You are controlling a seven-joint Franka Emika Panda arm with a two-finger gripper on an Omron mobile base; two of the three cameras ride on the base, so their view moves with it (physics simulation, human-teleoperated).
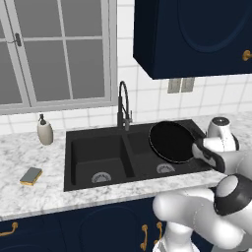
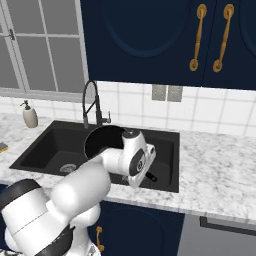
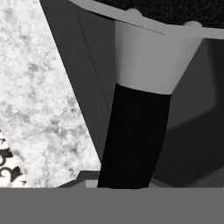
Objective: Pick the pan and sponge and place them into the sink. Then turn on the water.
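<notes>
Overhead, tilted pan [image 1: 170, 141], unlabelled sink [image 1: 98, 135]

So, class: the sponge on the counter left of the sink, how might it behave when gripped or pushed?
The sponge looks small and thin, so probably light and squashy between jaws. Lying flat on the marble counter, it would likely slide, not roll or tip.

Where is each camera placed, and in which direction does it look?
Left base view: behind the arm on its left, looking forward and down at the sink, faucet, sponge and tilted pan; white arm at lower right.
Right base view: behind on the right, facing the same sink; arm rising from lower left, crossing the pan.
Hand view: on the hand, looking along the pincer at the pan handle, above basin and counter.
Both base views share sink, faucet, pan.
</notes>
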